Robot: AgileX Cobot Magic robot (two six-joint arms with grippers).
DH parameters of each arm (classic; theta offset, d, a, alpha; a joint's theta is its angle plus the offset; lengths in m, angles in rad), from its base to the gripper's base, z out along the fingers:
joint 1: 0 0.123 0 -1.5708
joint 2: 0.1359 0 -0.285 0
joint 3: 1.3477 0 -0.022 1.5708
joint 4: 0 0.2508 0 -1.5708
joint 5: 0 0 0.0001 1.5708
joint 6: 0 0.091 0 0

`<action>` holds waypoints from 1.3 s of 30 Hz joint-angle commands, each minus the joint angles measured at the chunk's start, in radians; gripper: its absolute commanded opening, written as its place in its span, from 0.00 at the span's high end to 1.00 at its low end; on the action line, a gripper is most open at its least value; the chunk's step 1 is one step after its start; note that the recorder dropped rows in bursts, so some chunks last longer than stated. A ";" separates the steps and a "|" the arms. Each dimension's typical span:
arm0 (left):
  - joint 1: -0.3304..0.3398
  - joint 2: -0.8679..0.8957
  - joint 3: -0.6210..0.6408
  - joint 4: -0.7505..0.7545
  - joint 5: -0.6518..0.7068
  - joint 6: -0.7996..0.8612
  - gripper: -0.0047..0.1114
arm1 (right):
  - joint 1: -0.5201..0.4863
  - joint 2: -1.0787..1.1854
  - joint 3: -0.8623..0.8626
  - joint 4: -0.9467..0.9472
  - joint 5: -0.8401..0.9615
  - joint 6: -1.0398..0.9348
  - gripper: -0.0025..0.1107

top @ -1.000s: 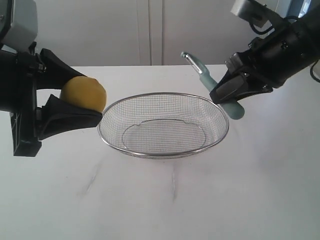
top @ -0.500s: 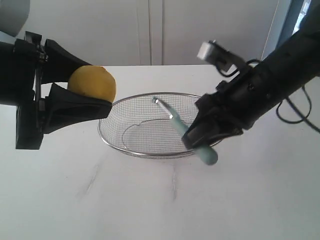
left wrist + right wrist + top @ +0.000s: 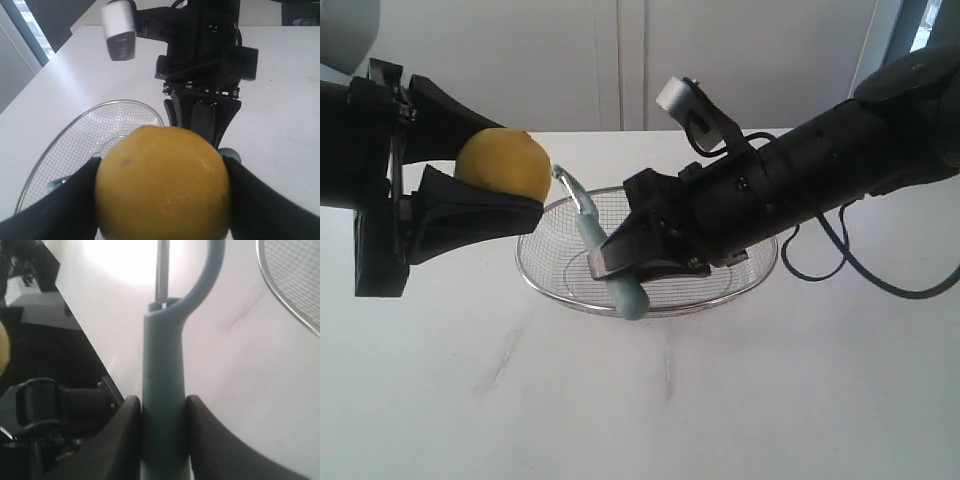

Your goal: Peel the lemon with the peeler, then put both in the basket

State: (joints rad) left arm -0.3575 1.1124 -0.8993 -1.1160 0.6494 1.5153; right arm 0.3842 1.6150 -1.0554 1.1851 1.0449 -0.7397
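My left gripper (image 3: 492, 190) is shut on the yellow lemon (image 3: 504, 166), held in the air at the basket's left edge; the left wrist view shows the lemon (image 3: 162, 182) filling the space between both black fingers. My right gripper (image 3: 620, 258) reaches across the wire basket (image 3: 760, 262) and is shut on the teal handle of the peeler (image 3: 610, 262). The peeler's metal blade head (image 3: 565, 180) points up toward the lemon, very close to its right side. In the right wrist view the handle (image 3: 163, 390) stands clamped between the two fingers.
The silver mesh basket (image 3: 45, 165) rests on the white table (image 3: 800, 400) under both grippers. A white wall runs behind. The right arm (image 3: 820, 170) and its cable stretch over the basket's right side.
The right arm has swept left across the basket with the peeler, bringing the blade head up beside the lemon. The left gripper rose slightly with the lemon, and is still moving.
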 commanded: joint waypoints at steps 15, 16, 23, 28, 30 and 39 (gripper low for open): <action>-0.005 0.151 0.001 -0.047 -0.029 0.036 0.95 | 0.063 -0.001 0.125 0.209 -0.048 -0.139 0.98; -0.005 0.158 0.001 -0.047 -0.031 0.036 0.95 | 0.063 -0.001 0.125 0.209 -0.050 -0.142 0.98; -0.005 0.166 0.001 -0.045 -0.053 0.036 0.95 | 0.063 -0.001 0.125 0.209 -0.048 -0.146 0.98; -0.005 0.166 0.001 -0.045 -0.056 0.036 0.95 | 0.063 -0.001 0.138 0.209 -0.041 -0.146 0.98; -0.005 0.166 0.001 -0.045 -0.054 0.036 0.95 | 0.063 -0.001 0.140 0.209 -0.041 -0.146 0.98; -0.005 0.166 0.001 -0.045 -0.054 0.036 0.95 | 0.065 -0.001 0.140 0.212 -0.042 -0.146 0.98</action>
State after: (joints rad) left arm -0.3575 1.2819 -0.8993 -1.1281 0.5816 1.5499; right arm 0.4469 1.6150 -0.9212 1.3833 0.9968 -0.8730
